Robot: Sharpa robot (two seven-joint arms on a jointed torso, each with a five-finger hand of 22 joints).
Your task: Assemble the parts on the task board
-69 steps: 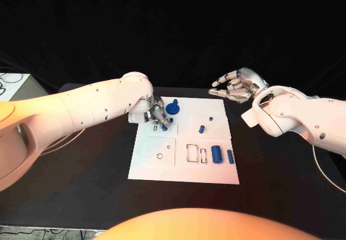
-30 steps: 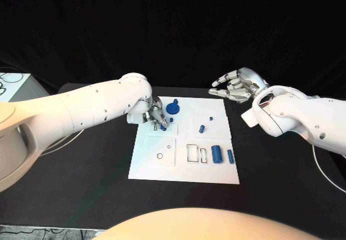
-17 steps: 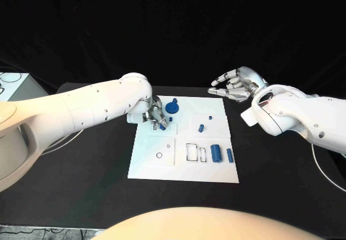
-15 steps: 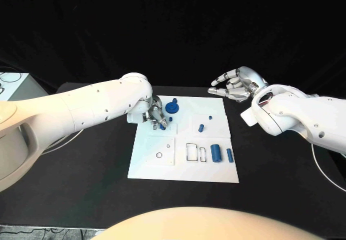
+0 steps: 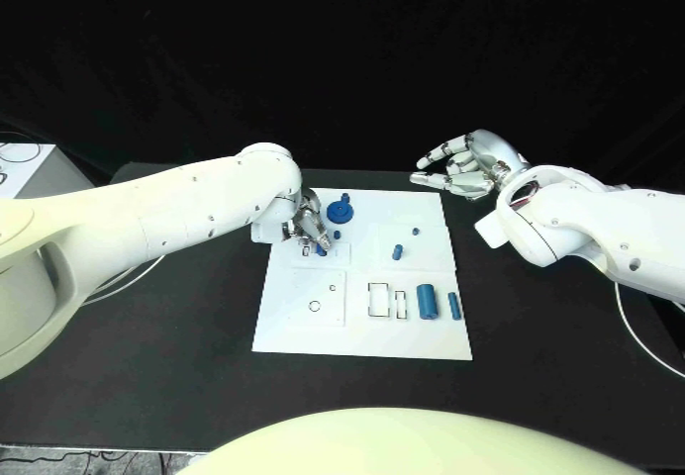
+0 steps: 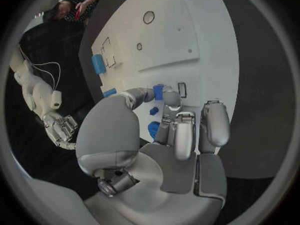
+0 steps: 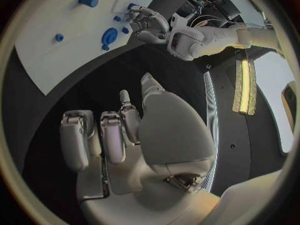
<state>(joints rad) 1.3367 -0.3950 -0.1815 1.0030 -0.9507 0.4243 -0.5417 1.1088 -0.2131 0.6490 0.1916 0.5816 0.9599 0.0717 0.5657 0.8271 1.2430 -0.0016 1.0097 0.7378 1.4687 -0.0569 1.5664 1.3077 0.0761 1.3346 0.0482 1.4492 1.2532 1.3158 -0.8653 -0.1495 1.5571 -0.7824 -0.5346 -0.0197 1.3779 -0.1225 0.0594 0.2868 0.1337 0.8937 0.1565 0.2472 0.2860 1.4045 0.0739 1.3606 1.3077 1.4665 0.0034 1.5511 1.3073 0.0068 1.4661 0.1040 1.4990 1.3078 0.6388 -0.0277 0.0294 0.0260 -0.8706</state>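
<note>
The white task board (image 5: 357, 332) lies mid-table. My left hand (image 5: 306, 229) hovers low over its far left part and pinches a small blue peg (image 6: 158, 91) between thumb and a fingertip, right beside a small rectangular slot (image 6: 181, 89). A blue round knob (image 5: 340, 211) stands just past that hand. Other blue parts are on the board: a tiny peg (image 5: 416, 232), a short cylinder (image 5: 397, 252), a thick cylinder (image 5: 426, 294) and a slim one (image 5: 454, 305). My right hand (image 5: 459, 168) floats beyond the board's far right corner, fingers apart and holding nothing.
Two empty rectangular outlines (image 5: 387, 301) sit left of the thick cylinder, and a ring mark (image 5: 314, 307) lies on the board's near left. A pale box (image 5: 26, 170) with cables stands at the table's far left edge. Black tabletop (image 5: 171, 327) surrounds the board.
Both hands keep their places and the left hand still pinches the peg. The whole picture has shifted slightly.
</note>
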